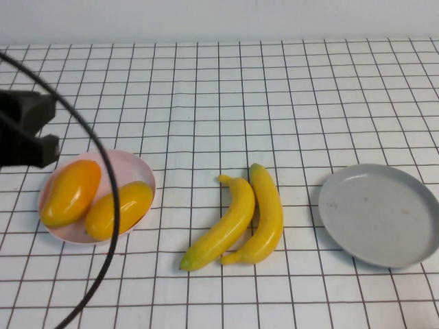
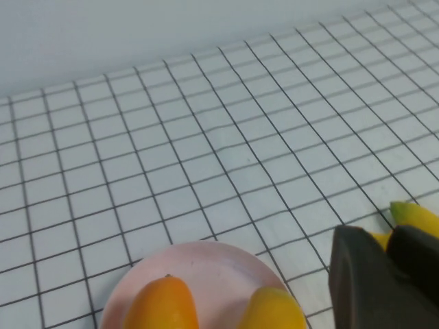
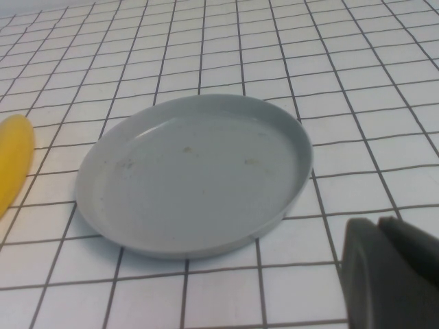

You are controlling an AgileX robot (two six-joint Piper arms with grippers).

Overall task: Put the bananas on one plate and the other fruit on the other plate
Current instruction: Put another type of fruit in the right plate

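Two bananas (image 1: 240, 216) lie side by side on the table's middle, between the plates. The slimmer one (image 1: 223, 229) is on the left, the thicker one (image 1: 269, 216) on the right. Two mango-like fruits, one redder (image 1: 70, 192) and one yellower (image 1: 119, 209), lie on the pink plate (image 1: 140, 171) at the left. The grey-blue plate (image 1: 381, 214) at the right holds nothing. My left gripper (image 1: 31, 130) hovers behind the pink plate's far left rim, shut and empty (image 2: 387, 236). My right gripper (image 3: 377, 226) is shut and empty, just beside the grey-blue plate (image 3: 192, 181); the high view does not show it.
A black cable (image 1: 110, 205) arcs from the left arm across the pink plate toward the front edge. The table is a white grid-lined sheet (image 1: 274, 103) with a pale wall behind.
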